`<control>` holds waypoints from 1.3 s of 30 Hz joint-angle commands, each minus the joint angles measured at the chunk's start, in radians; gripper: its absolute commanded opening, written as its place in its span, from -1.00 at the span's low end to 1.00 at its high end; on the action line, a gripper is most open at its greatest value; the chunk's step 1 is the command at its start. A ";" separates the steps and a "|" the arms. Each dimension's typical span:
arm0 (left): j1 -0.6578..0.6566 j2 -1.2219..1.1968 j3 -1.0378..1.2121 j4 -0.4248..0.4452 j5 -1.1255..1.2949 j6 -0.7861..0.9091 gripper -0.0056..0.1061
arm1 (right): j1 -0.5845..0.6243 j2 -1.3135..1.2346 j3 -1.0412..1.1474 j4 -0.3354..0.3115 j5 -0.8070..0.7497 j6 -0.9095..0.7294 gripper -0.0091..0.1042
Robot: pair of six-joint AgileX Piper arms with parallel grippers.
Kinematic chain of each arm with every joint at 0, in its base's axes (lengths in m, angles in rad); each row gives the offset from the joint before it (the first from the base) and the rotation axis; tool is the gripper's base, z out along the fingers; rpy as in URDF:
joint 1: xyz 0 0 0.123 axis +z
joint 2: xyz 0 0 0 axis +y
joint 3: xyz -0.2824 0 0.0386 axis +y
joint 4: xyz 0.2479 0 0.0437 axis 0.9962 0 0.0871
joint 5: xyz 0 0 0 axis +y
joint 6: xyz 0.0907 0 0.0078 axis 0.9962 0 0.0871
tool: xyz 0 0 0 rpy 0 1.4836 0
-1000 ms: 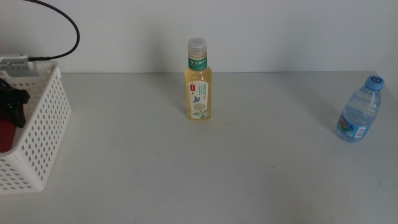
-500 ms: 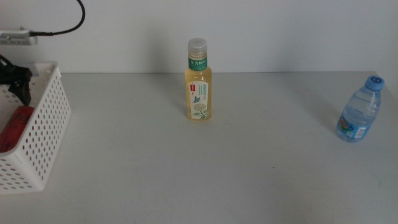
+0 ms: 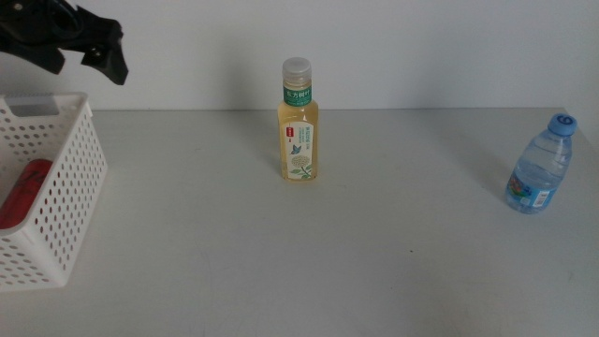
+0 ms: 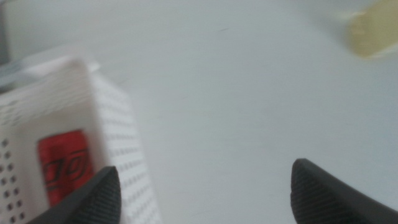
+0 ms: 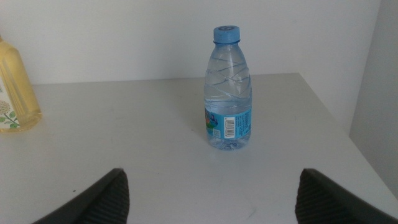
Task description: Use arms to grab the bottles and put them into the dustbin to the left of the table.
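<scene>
Middle view: left gripper (image 3: 89, 51) above dustbin (image 3: 70, 187), jaws spread, empty. Red can (image 3: 21, 192) lies inside dustbin. Tea bottle (image 3: 299, 122) upright mid-table (image 3: 328, 253); water bottle (image 3: 539, 167) far right. Right gripper (image 5: 208, 199) wide apart, holding nothing.

Counted around the one white perforated dustbin (image 3: 56, 201): one red soda can (image 3: 23, 192) lying inside it, one pale-yellow tea bottle (image 3: 298, 122) standing well to its right, and one blue-capped water bottle (image 3: 541, 167) farther right still.
</scene>
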 commanded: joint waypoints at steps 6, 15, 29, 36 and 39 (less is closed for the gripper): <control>-0.220 -0.225 0.200 0.039 -0.196 -0.108 0.78 | -0.004 -0.021 -0.009 -0.017 -0.071 -0.009 0.78; -0.412 -0.503 0.749 0.149 -0.893 -0.228 0.78 | -0.004 -0.021 -0.009 -0.017 -0.071 -0.009 0.78; -0.429 -0.574 1.074 0.136 -1.090 -0.228 0.78 | -0.004 -0.021 -0.009 -0.017 -0.071 -0.009 0.78; -0.429 -0.489 1.165 0.132 -1.450 -0.250 0.78 | -0.004 -0.021 -0.009 -0.017 -0.071 -0.009 0.78; -0.429 -0.444 1.218 0.143 -1.628 -0.277 0.78 | -0.004 -0.021 -0.009 -0.017 -0.071 -0.009 0.78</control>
